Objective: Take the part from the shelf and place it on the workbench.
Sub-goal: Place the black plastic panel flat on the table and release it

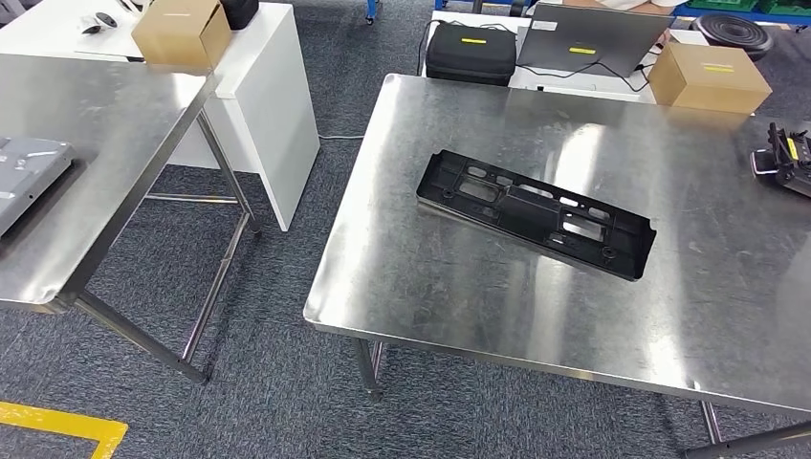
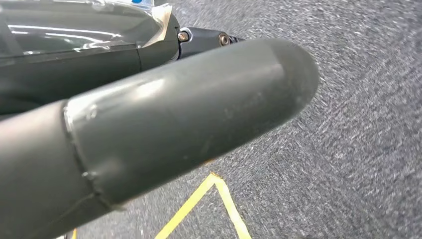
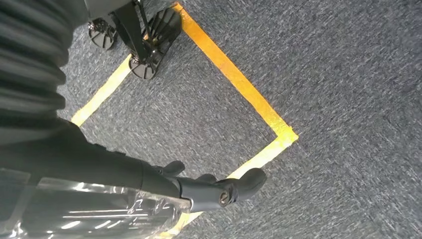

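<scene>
A long black plastic part point(image 1: 536, 212) with several cut-outs lies flat and slantwise on the steel workbench point(image 1: 430, 277), right of centre in the head view. My left hand point(image 2: 189, 114) hangs over the grey carpet with its thick grey thumb stretched out and nothing in it. Over the carpet too, my right hand point(image 3: 209, 186) has its dark fingers loosely apart and holds nothing. Both hands are well away from the part.
A second steel table point(image 1: 105, 124) on the left carries a grey part point(image 1: 24, 172). Behind stand a white cabinet point(image 1: 277, 105), cardboard boxes point(image 1: 182, 33) point(image 1: 708, 76), a black case point(image 1: 471, 53) and a laptop point(image 1: 593, 38). A black device point(image 1: 786, 158) sits at the workbench's right edge. Yellow tape point(image 3: 239, 82) marks the floor.
</scene>
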Robot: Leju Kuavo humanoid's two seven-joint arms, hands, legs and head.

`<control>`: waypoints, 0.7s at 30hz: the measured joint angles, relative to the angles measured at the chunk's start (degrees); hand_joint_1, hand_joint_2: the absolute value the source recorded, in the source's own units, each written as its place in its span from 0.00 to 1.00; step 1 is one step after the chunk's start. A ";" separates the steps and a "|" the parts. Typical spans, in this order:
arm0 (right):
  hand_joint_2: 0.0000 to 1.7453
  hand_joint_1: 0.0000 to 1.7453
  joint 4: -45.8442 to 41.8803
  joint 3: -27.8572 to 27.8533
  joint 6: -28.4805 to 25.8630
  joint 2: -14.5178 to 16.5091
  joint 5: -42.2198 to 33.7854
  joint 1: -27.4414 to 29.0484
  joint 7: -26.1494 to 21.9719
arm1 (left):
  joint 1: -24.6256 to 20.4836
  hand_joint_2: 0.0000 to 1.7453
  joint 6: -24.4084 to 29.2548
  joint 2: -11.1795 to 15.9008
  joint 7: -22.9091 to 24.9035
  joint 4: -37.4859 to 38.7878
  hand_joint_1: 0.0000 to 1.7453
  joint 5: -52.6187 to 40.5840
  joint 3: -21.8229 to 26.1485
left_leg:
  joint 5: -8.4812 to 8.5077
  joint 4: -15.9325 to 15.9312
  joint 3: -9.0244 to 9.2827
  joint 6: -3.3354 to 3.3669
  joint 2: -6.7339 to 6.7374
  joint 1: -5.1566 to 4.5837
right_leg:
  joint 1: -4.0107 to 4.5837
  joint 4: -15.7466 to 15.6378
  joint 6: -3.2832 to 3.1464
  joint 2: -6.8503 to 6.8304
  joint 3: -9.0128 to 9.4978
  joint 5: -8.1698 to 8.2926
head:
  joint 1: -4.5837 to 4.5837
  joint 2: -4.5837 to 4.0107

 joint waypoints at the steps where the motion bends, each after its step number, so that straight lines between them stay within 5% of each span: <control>1: 1.00 0.00 0.00 -0.05 0.16 0.06 0.01 -0.02 0.20 | 0.04 0.00 -0.10 0.19 0.10 0.00 0.00 -0.02 0.42 | -0.04 0.03 0.00 0.03 0.00 -0.07 | -0.09 -0.03 0.03 0.00 0.11 0.03 | 0.00 0.00; 7: 1.00 0.00 0.00 0.43 0.75 0.83 1.45 -0.09 1.96 | 0.21 0.00 -1.79 0.57 1.03 -0.01 0.00 -2.58 1.10 | 0.72 -0.70 0.30 1.10 0.11 0.07 | -0.29 0.41 0.44 -0.03 -0.02 -0.23 | 0.00 0.00; 9: 1.00 0.00 0.01 0.73 0.67 0.98 1.91 -0.09 2.60 | 0.20 0.00 -2.20 0.44 1.23 -0.02 0.00 -3.43 1.09 | 1.49 -1.40 0.41 1.68 0.31 0.53 | -0.08 4.61 -0.24 -0.07 -1.80 -2.95 | 0.25 0.00; 11: 1.00 0.00 0.02 1.08 0.63 0.98 2.17 -0.06 3.03 | 0.22 0.00 -2.64 0.32 1.28 -0.02 0.00 -4.00 1.09 | 1.79 -1.44 0.02 1.83 0.46 0.53 | 0.13 12.29 -0.96 -0.06 -5.06 -6.91 | 0.53 0.00; 13: 1.00 0.00 0.02 1.44 0.62 0.93 2.30 0.02 3.24 | 0.27 0.00 -3.07 0.20 1.26 -0.02 0.00 -4.27 1.09 | 2.09 -1.41 -0.44 1.62 0.52 0.52 | 0.37 16.45 -0.76 -0.06 -6.38 -8.56 | 0.60 0.00; 14: 1.00 0.00 0.02 1.61 0.62 0.93 2.43 0.05 3.31 | 0.29 0.00 -3.21 0.16 1.25 -0.02 0.00 -4.32 1.09 | 2.27 -1.39 -0.62 1.43 0.53 0.53 | 0.48 15.12 -0.38 -0.06 -5.25 -8.01 | 0.63 0.00; 17: 1.00 0.00 0.02 2.16 0.49 0.97 3.02 -0.07 3.75 | 0.31 0.00 -3.84 0.06 1.10 -0.05 0.00 -4.75 1.09 | 2.57 -0.89 -1.02 0.68 0.53 0.46 | 0.44 3.16 0.24 -0.06 1.84 -4.20 | 0.69 0.00; 19: 1.00 0.00 0.02 2.67 0.22 1.07 3.35 -0.10 4.35 | 0.27 0.00 -4.41 0.06 1.18 -0.11 0.00 -5.43 1.08 | 2.65 -0.50 -1.19 0.01 0.53 0.33 | 0.62 -0.28 -0.72 -0.02 3.44 -2.90 | 0.56 0.00; 21: 1.00 0.00 0.03 3.16 -0.04 1.25 3.71 -0.07 4.91 | 0.26 0.00 -4.96 0.03 1.57 -0.15 0.00 -6.02 1.07 | 2.93 -0.48 -1.34 -0.78 0.51 0.48 | 0.70 -0.26 -1.96 -0.05 3.03 -2.16 | 0.43 0.00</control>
